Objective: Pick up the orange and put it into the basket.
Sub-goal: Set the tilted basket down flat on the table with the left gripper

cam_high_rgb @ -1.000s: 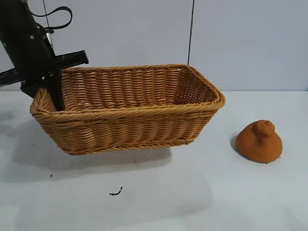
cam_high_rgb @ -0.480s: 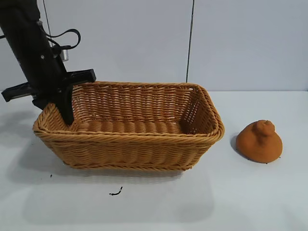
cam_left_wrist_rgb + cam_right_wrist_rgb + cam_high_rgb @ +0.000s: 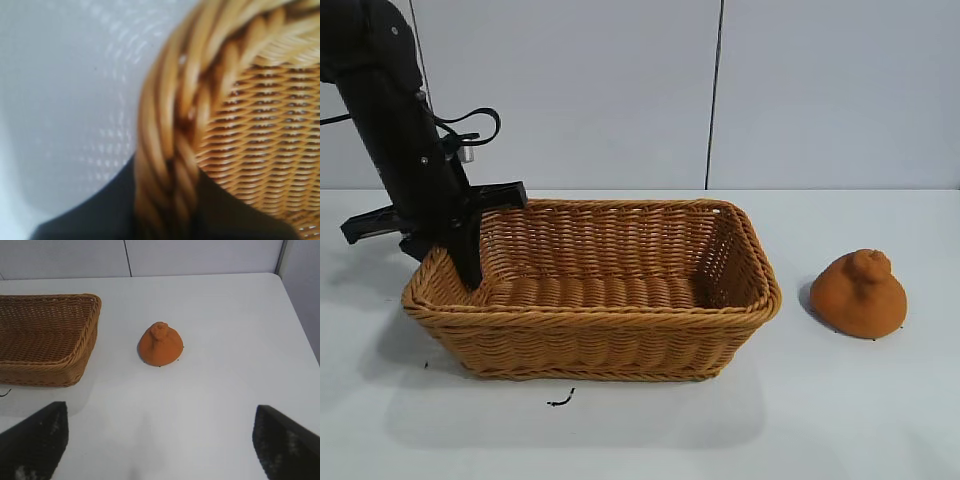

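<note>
The tan wicker basket (image 3: pixel 600 312) stands flat on the white table. My left gripper (image 3: pixel 460 275) is at its left end, astride the braided rim, with one black finger (image 3: pixel 470 262) down inside the wall. In the left wrist view the rim (image 3: pixel 165 125) fills the gap between the two dark fingers of the left gripper (image 3: pixel 167 210), which press against both sides. The dull-orange knobby orange (image 3: pixel 860 295) sits alone on the table to the basket's right. My right gripper (image 3: pixel 160 440) hovers open above bare table, short of the orange (image 3: pixel 160 345), with the basket (image 3: pixel 50 365) off to one side.
A small dark scrap (image 3: pixel 560 400) lies on the table in front of the basket. Grey wall panels stand behind. The table's edge (image 3: pixel 300 325) runs past the orange in the right wrist view.
The basket, tipped and lifted at its left end a second ago, has come down level and shifted slightly right with my left arm. The orange has stayed put.
</note>
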Controlling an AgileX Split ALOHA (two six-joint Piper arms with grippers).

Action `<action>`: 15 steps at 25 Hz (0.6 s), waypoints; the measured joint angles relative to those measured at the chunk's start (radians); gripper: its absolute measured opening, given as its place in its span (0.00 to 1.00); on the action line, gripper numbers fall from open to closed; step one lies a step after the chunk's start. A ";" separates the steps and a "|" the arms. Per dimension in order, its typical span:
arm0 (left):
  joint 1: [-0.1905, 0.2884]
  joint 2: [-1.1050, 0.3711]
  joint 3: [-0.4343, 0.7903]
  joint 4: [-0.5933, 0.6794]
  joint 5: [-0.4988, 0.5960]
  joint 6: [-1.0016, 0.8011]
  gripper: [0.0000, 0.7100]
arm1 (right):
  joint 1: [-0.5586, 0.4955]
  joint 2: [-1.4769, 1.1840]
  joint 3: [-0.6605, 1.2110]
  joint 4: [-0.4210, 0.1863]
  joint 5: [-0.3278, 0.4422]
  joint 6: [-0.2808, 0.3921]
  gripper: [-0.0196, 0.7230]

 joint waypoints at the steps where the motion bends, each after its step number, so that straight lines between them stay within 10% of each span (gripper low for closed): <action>1: 0.000 0.000 0.000 0.000 0.000 0.000 0.47 | 0.000 0.000 0.000 0.006 0.000 0.000 0.96; 6: 0.000 0.001 -0.013 0.001 0.034 0.000 0.88 | 0.000 0.000 0.000 0.006 0.000 0.000 0.96; 15: 0.000 -0.059 -0.066 0.006 0.147 0.003 0.93 | 0.000 0.000 0.000 0.006 0.000 0.000 0.96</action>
